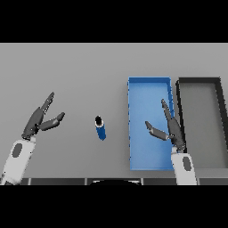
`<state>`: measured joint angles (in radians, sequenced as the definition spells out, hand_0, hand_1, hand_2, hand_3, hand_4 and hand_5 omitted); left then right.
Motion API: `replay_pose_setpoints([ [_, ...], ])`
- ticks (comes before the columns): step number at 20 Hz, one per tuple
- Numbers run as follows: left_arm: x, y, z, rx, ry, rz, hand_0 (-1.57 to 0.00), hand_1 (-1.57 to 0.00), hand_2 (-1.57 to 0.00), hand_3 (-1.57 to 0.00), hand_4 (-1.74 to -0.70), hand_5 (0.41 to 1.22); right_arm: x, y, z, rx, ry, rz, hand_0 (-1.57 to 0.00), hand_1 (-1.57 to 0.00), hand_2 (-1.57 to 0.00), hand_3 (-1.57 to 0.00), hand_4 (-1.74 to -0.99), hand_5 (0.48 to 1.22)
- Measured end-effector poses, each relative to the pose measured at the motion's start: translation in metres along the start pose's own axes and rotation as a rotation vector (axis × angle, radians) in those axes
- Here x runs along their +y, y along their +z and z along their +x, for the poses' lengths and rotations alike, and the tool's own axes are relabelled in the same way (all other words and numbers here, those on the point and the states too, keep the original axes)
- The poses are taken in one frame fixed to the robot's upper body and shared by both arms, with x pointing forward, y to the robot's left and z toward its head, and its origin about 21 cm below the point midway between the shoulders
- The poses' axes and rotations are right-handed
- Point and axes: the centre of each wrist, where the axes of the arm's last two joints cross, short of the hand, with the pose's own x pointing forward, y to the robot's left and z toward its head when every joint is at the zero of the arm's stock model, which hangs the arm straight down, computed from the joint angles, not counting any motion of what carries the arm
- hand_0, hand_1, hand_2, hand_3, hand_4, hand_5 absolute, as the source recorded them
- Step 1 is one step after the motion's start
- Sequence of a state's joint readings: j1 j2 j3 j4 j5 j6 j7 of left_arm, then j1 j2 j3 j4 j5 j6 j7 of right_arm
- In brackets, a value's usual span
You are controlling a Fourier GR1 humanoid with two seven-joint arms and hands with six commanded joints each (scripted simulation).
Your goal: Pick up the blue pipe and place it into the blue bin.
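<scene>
Nearest the viewer, two hands are seen. The right hand [171, 129] is held above the blue bin [149, 89], fingers straight and thumb spread wide, nothing held. The left hand [41, 119] is poised over the grey table [80, 71], likewise spread open and empty. One blue pipe [100, 128] stands between them on the table, apart from both, with its dark open end towards the viewer and its long axis close to upright. It lies to the right of the left hand and to the left of the right hand, at roughly equal reach from each. Farther right, beyond the right hand, one dark bin [200, 81] is set just beside the single blue bin.
</scene>
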<state>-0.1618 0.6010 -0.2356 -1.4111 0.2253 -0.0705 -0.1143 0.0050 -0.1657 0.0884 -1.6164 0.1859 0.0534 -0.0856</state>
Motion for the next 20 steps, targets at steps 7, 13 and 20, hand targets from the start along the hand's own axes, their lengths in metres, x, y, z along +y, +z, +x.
replay_pose_setpoints([
  [7, -0.020, 0.019, 0.017, -0.070, -0.003, -0.229, 0.00, 0.00, 0.00, 0.00, -1.00, 0.548, 0.005, -0.001, 0.004, 0.021, -0.010, 0.012, 0.00, 0.00, 0.00, 0.00, -1.209, 0.581],
  [13, -0.060, 0.023, 0.030, 0.038, -0.058, -0.417, 0.00, 0.00, 0.00, 0.00, -1.08, 0.472, 0.000, 0.002, 0.004, 0.010, -0.016, 0.012, 0.00, 0.00, 0.00, 0.00, -1.219, 0.572],
  [20, -0.107, 0.009, 0.029, -0.043, -0.034, -0.501, 0.00, 0.00, 0.00, 0.00, -1.15, 0.486, 0.003, -0.001, 0.007, 0.020, -0.021, 0.015, 0.00, 0.00, 0.00, 0.00, -1.211, 0.560],
])
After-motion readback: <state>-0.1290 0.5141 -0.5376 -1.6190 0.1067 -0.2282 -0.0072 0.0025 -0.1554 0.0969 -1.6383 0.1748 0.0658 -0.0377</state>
